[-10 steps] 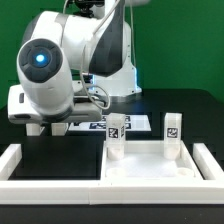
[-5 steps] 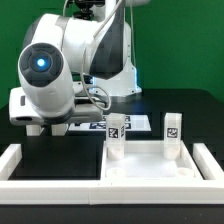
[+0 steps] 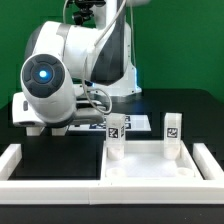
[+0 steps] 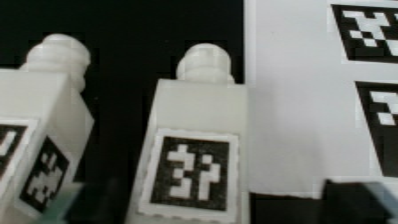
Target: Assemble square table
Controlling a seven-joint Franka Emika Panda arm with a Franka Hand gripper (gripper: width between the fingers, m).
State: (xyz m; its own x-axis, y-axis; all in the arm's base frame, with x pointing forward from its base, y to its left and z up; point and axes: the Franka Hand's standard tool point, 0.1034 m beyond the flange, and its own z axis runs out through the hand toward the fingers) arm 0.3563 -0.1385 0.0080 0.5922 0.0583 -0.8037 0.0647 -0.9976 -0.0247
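Your fingers (image 4: 365, 200) stand apart, straddling the leg (image 4: 196, 150) next to marker board (image 4: 320, 90), no grip yet, prob. aligning for pickup.

- Fingers (image 4: 365, 200): blurred, cut off at the wrist view's edge.
- Leg (image 4: 199, 140): base out of frame.
- Marker board (image 3: 140, 122): mostly hidden behind the arm (image 3: 60, 70).

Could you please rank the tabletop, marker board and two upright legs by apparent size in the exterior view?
1. tabletop
2. marker board, partly hidden
3. leg by the arm and other leg: alike, so unranked
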